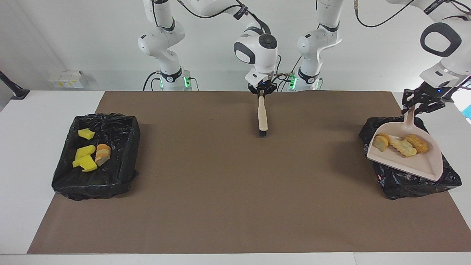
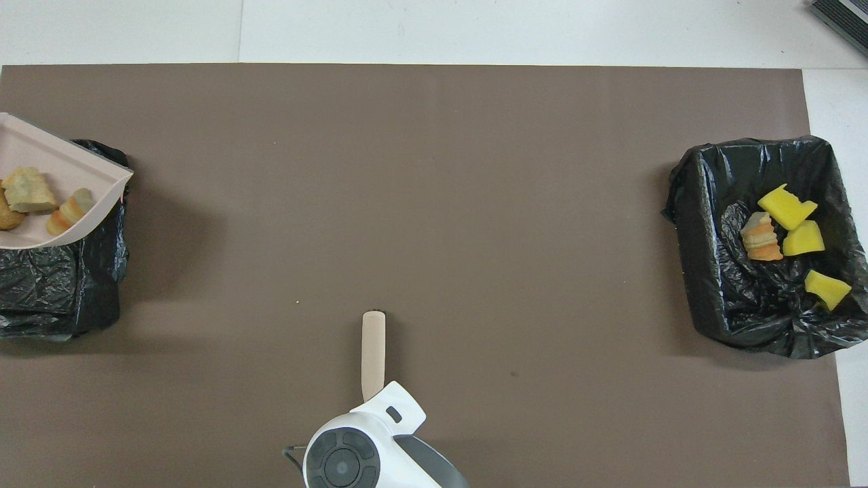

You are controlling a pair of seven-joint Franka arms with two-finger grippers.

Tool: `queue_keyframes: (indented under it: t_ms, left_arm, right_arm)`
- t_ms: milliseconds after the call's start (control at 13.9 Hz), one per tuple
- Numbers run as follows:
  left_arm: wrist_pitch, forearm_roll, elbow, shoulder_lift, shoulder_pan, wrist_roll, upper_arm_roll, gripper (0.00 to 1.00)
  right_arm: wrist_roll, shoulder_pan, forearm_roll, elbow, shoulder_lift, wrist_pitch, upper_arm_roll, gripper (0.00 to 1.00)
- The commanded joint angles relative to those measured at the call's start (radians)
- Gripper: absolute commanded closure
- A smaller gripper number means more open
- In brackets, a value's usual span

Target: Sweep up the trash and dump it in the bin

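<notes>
My left gripper [image 1: 421, 104] is shut on the handle of the beige dustpan [image 1: 419, 167], which hangs over the black-lined bin [image 1: 412, 186] at the left arm's end. In the pan lie three pieces of trash: a bread-like lump [image 1: 381, 141], a pale crinkled piece [image 1: 402, 147] and a brown lump [image 1: 417, 143]. The overhead view shows the dustpan [image 2: 95, 177] covering part of that bin [image 2: 61, 291]. My right gripper [image 1: 261, 92] is shut on the beige brush [image 1: 262, 116], whose bristles point down at the mat near the robots.
A second black-lined bin [image 1: 123, 162] at the right arm's end holds yellow foam chunks [image 1: 85, 154] and a bread-like lump [image 1: 103, 152]. The brown mat [image 1: 220, 202] covers the table's middle. Small white boxes [image 1: 66, 79] and black clamps [image 1: 14, 91] stand near the table's corners.
</notes>
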Motion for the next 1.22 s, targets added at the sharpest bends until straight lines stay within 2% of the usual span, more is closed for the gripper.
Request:
queue_keyframes:
  t_ms: [0, 216, 504, 793, 1153]
  left_arm:
    - [-0.074, 0.126, 0.122, 0.055, 0.102, 0.142, -0.011, 1.0]
    - [-0.119, 0.332, 0.153, 0.061, 0.13, 0.162, -0.01, 1.0]
    - [-0.125, 0.542, 0.223, 0.111, 0.112, 0.254, -0.023, 1.0]
    - [-0.064, 0.682, 0.251, 0.162, 0.024, 0.295, -0.025, 1.0]
    - [-0.054, 0.852, 0.343, 0.228, -0.066, 0.4, -0.026, 1.0]
  right_arm:
    - [-0.041, -0.016, -0.038, 0.046, 0.007, -0.055, 0.003, 0.0]
    - [-0.073, -0.047, -0.06, 0.121, 0.001, -0.165, 0.0, 0.0]
    - [-0.246, -0.166, -0.057, 0.204, -0.056, -0.323, -0.001, 0.0]
    - [-0.464, -0.297, -0.06, 0.29, -0.095, -0.489, -0.006, 0.0]
    - [-0.688, -0.458, -0.123, 0.378, -0.107, -0.598, -0.011, 0.0]
